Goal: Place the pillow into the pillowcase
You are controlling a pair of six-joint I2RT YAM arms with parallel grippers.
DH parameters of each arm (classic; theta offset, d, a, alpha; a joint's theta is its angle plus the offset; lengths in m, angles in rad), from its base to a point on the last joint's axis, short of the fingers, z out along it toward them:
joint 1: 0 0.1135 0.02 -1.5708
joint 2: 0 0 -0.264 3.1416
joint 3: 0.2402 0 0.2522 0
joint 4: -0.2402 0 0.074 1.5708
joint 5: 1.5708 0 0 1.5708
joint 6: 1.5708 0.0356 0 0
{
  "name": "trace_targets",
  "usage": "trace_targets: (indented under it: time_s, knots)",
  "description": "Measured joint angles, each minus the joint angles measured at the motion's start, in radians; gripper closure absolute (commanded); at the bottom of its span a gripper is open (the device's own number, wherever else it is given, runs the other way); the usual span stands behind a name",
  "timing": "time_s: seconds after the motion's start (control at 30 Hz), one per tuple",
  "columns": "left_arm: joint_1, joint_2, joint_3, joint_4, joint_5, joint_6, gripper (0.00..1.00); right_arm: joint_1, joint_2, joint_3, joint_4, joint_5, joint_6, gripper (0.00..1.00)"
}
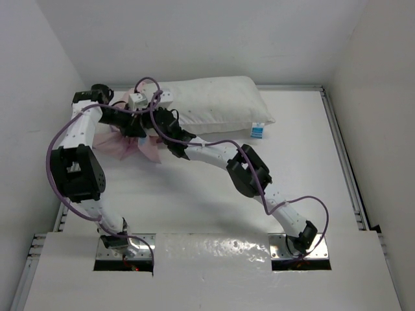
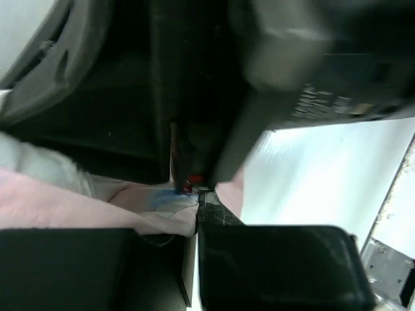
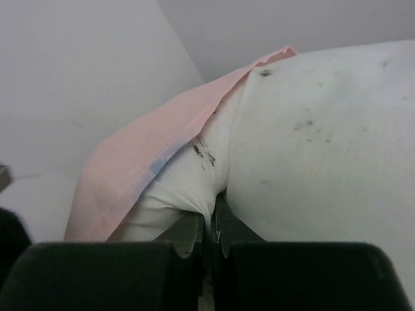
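The pillow (image 1: 214, 100) lies across the desk (image 1: 311, 168) at 12 o'clock, blue tag (image 1: 257, 131) at its 4 o'clock corner, the pillowcase (image 1: 123, 144) bunched at its 8 o'clock end. The right hand (image 3: 211, 236) is pressed together on a fold of the pillow, pink cloth draped at its 10 o'clock; the left hand (image 2: 193, 233) pinches the pillowcase edge, the right arm (image 2: 214, 78) crowding its view from 12 o'clock

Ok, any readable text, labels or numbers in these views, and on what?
No text can be read.
The blue tag at the edge of the pillow: too small.
Pale print on the dark arm housing: blurred.
On the pillowcase: no lettering visible.
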Motion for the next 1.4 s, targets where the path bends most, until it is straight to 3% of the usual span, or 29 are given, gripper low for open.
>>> trace_targets:
  time_s: [0.17,0.43,0.6,0.77,1.0,1.1,1.4]
  knots:
    - [-0.021,0.002,0.079,-0.041,0.004,-0.025,1.0,-0.014,-0.043,-0.105,0.038,0.004,0.109,1.0]
    - [-0.101,0.002,0.048,-0.061,-0.061,-0.069,0.99,-0.029,-0.05,-0.152,0.074,-0.065,0.192,1.0]
    - [-0.116,0.0,0.049,-0.094,-0.065,-0.099,0.74,-0.033,-0.094,-0.285,0.144,-0.133,0.203,1.0]
    - [-0.103,-0.002,0.092,-0.122,-0.039,-0.135,0.65,-0.026,-0.17,-0.452,0.168,-0.2,0.162,1.0]
    - [-0.047,-0.021,0.208,-0.113,0.016,-0.187,0.56,-0.012,-0.186,-0.497,0.164,-0.245,0.105,1.0]
    - [-0.047,-0.032,0.211,-0.024,-0.013,-0.29,0.58,-0.013,-0.186,-0.497,0.166,-0.249,0.103,1.0]
    - [-0.088,0.005,0.085,0.345,-0.361,-0.633,0.57,-0.013,-0.186,-0.505,0.171,-0.257,0.105,1.0]
